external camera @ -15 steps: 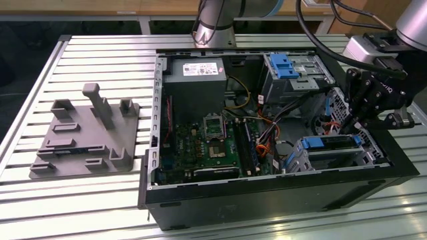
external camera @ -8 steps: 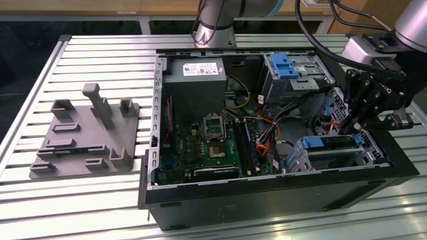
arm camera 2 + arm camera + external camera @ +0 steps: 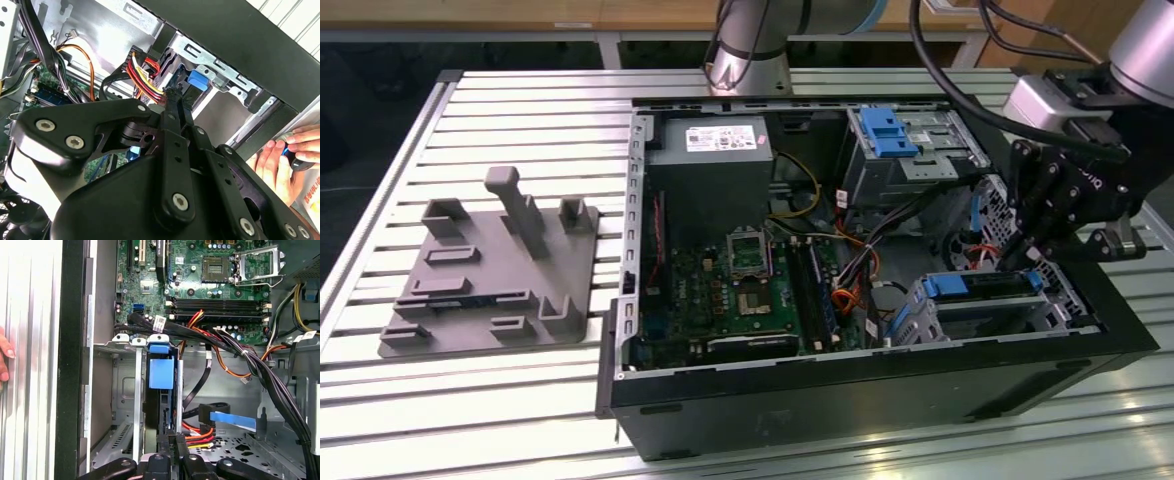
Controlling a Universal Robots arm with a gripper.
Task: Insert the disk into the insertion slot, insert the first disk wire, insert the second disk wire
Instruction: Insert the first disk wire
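A green motherboard (image 3: 747,290) lies in the open black computer case (image 3: 854,390), beside the pincer (image 3: 1019,262), with the wire bundles (image 3: 850,265) between them. A tall cage with a blue latch (image 3: 907,140) stands near the pincer. A grey fixture plate (image 3: 480,290) rests on the slatted worktop (image 3: 520,110), well apart from the pincer

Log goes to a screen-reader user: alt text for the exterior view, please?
A robot arm's gripper reaches into an open computer case lying on a slatted metal table, close to the disk in its blue carrier, seated in the insertion slot. A grey fixture plate sits at the exterior view's left.
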